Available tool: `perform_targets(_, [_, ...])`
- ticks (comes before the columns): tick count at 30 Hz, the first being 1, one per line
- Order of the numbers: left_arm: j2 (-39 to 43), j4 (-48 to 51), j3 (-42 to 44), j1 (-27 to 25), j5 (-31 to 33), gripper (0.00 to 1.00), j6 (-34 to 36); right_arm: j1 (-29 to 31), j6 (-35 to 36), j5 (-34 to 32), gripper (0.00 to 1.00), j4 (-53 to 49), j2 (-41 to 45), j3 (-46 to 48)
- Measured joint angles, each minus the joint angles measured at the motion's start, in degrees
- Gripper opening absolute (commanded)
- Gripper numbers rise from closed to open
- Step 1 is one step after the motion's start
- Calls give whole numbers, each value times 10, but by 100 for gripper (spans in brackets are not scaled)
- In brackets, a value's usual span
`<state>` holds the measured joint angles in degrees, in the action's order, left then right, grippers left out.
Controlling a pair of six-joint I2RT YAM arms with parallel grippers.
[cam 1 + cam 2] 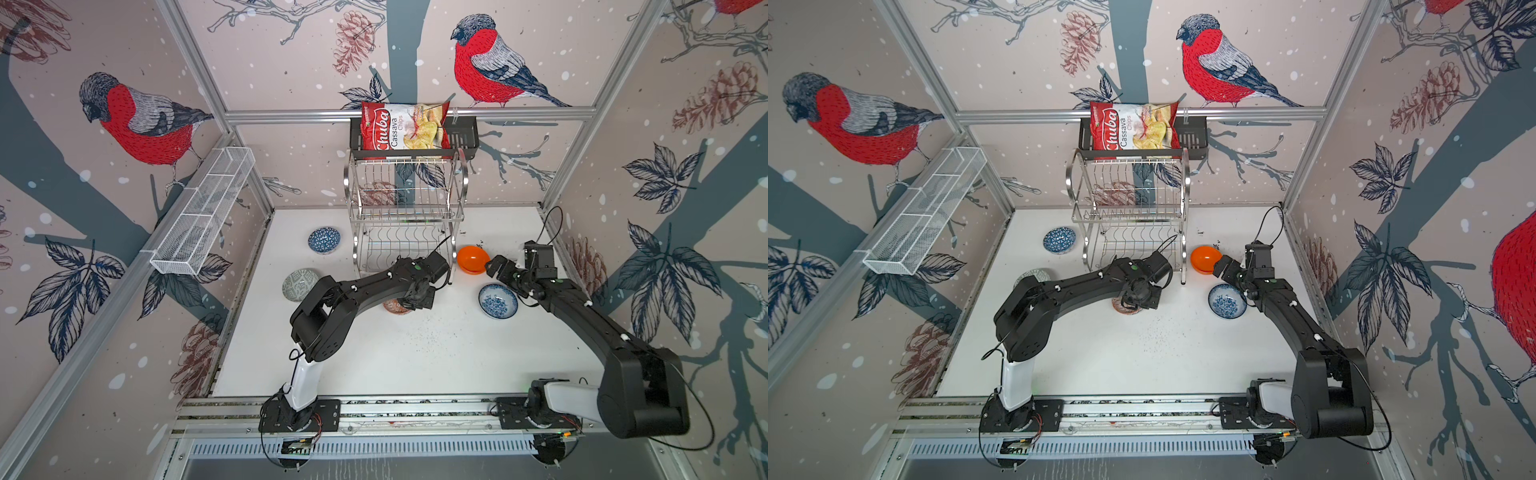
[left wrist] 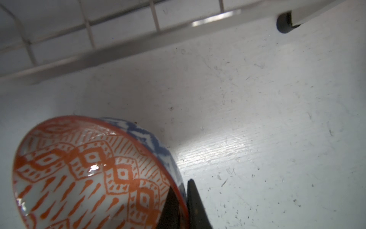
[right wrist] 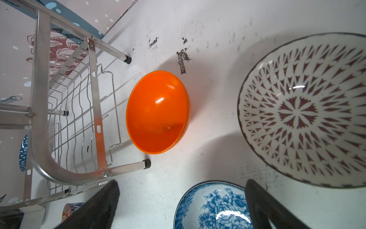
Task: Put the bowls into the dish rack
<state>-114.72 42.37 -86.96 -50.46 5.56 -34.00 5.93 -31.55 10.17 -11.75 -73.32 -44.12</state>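
Observation:
My left gripper [image 1: 415,301] is shut on the rim of an orange-red patterned bowl [image 2: 89,174], which is blue outside and tilted just in front of the dish rack [image 1: 405,216]; one finger is inside the bowl and one outside. The arm largely covers this bowl [image 1: 1124,307] in both top views. My right gripper [image 3: 181,183] stands open and empty, over the far rim of a blue floral bowl [image 3: 213,206], with the plain orange bowl [image 3: 157,112] beyond it beside the rack's leg. A white bowl with red-brown triangles [image 3: 303,111] lies near them.
A blue geometric bowl [image 1: 324,240] and a grey-green bowl [image 1: 300,284] lie left of the rack. A chips bag [image 1: 405,126] fills the black shelf above the rack. A white mesh basket [image 1: 203,212] hangs on the left wall.

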Motion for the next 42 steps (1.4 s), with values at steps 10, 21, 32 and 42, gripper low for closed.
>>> perform_targets(10, [-5,2,-23,-1,-26,40,0,-3,8,3,100,-7,-16,-13])
perform_targets(21, [31,18,-34,5,-14,66,10,10,4,3,100,-7,-13,-18])
perform_targets(32, [191,-16,123,99,-29,93,-1,120,19,-61,100,-7,9,-23])
perform_targets(42, [314,-94,291,211,-112,98,-20,250,18,-123,98,-3,25,2])
